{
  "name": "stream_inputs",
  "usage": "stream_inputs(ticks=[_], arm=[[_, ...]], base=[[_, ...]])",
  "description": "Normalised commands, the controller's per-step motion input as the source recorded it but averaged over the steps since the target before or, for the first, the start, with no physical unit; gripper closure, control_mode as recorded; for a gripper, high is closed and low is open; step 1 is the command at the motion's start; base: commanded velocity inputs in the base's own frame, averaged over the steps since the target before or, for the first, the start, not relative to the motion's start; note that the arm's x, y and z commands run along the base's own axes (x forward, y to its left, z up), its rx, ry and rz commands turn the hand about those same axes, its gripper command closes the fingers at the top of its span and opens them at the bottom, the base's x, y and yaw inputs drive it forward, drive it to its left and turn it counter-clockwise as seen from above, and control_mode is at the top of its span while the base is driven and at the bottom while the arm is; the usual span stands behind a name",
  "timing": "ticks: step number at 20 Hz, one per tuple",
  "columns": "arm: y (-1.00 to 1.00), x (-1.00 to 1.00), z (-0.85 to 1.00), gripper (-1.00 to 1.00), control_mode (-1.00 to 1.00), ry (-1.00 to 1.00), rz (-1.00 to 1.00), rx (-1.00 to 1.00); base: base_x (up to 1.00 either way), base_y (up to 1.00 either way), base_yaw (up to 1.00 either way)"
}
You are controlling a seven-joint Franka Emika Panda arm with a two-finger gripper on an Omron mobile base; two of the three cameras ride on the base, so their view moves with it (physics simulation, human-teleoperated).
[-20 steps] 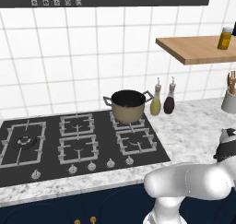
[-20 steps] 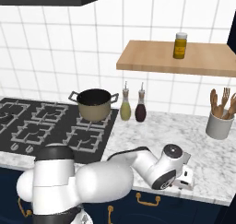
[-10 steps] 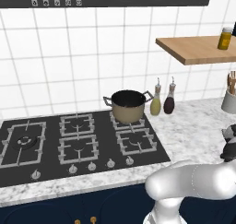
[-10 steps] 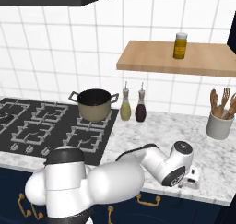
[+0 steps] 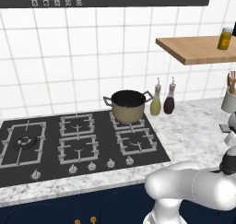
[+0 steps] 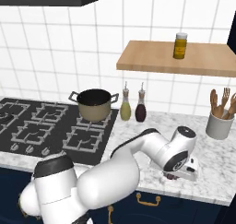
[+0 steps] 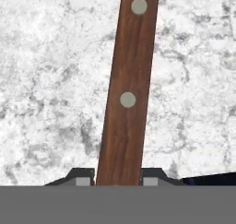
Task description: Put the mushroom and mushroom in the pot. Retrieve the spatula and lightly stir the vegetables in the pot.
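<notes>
gripper [image 7: 118, 181] clamped on riveted brown wooden spatula handle [image 7: 125, 98] | flat on speckled marble counter [image 7: 46, 80], right of tan round pot [image 6: 95, 104]

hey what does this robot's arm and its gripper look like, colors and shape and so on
A glossy white arm of fat rounded segments with dark grey joint caps; the wrist ends in a white block. The gripper has two small dark fingertips with pale grey pads. No cables show.

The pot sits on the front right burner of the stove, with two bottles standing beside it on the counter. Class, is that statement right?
Not quite. The pot sits on the back right burner, not the front one; the left base view shows the front right burner bare. The rest holds: the two bottles stand beside it on the marble counter.
</notes>
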Motion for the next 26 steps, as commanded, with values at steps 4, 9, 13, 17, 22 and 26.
stream_inputs(ticks=[4, 9, 13, 17, 22, 26], arm=[[0.92, -0.54, 1.00, 1.00, -1.00, -0.09, -0.03, 0.04], [1.00, -0.54, 1.00, 1.00, -1.00, -0.11, -0.06, 0.03], [1.00, -0.28, 0.99, 1.00, -1.00, -0.07, -0.06, 0.09], [1.00, -0.03, 0.94, 1.00, -1.00, 0.00, -0.06, 0.18], [1.00, 0.00, 0.80, 1.00, -1.00, 0.01, -0.09, 0.28], [0.92, 0.00, 0.37, 1.00, -1.00, 0.09, -0.07, 0.36]], base=[[0.00, 0.00, 0.00], [0.00, 0.00, 0.00], [0.00, 0.00, 0.00], [0.00, 0.00, 0.00], [0.00, 0.00, 0.00], [0.00, 0.00, 0.00]])
